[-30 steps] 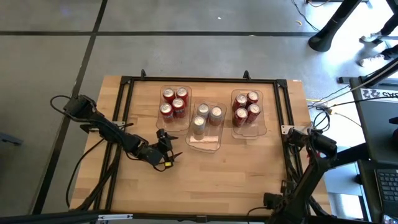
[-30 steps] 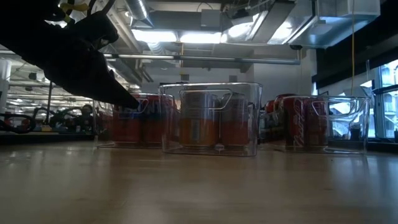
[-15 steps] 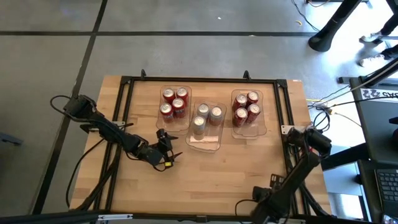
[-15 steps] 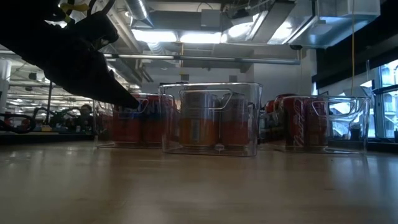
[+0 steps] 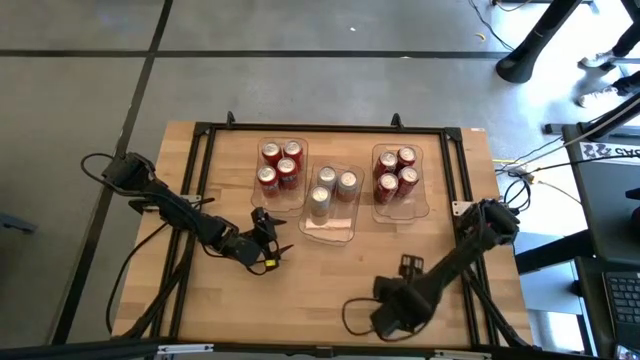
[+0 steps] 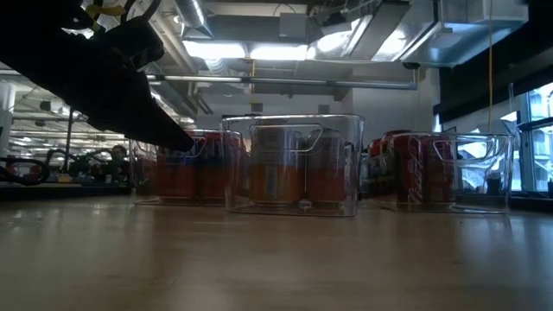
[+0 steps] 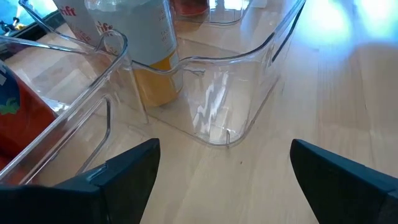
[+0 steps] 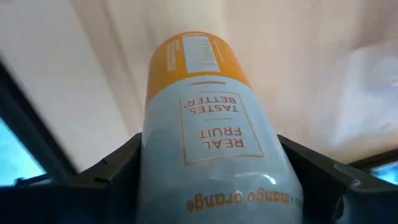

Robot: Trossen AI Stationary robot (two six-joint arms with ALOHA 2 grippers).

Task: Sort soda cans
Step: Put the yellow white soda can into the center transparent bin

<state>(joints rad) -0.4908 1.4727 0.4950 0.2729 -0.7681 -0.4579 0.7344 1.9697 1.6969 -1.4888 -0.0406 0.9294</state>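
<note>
Three clear bins stand in a row at the table's far middle. The left bin [image 5: 281,196] and the right bin [image 5: 400,209] each hold several red soda cans [image 5: 279,166] [image 5: 397,173]. The middle bin [image 5: 333,228] holds three pale cans [image 5: 333,188] at its far end. My left gripper [image 5: 272,250] stands open just near-left of the middle bin [image 7: 236,118], with nothing between its fingers. My right gripper [image 5: 388,312] hangs over the table's near middle, shut on a pale soda can [image 8: 205,143] with an orange end. From above, the arm hides that can. My right gripper pinches the pale can's side walls [image 8: 149,168] between its two fingers [image 8: 118,180], which lie along the can. The fingers come from above, pointing steeply down. The can's orange end [image 8: 189,56] points down at the wooden table top.
A black frame [image 5: 205,180] runs around the table top. Bare wood lies between the bins and the near edge [image 5: 320,290]. In the low view my left arm [image 6: 95,78] shows dark in front of the left bin [image 6: 186,168]. Cables and a stand sit off the right edge [image 5: 530,180].
My right gripper has swung from the table's near right corner toward the left along the near edge, rising a little, with the pale can in its hold.
</note>
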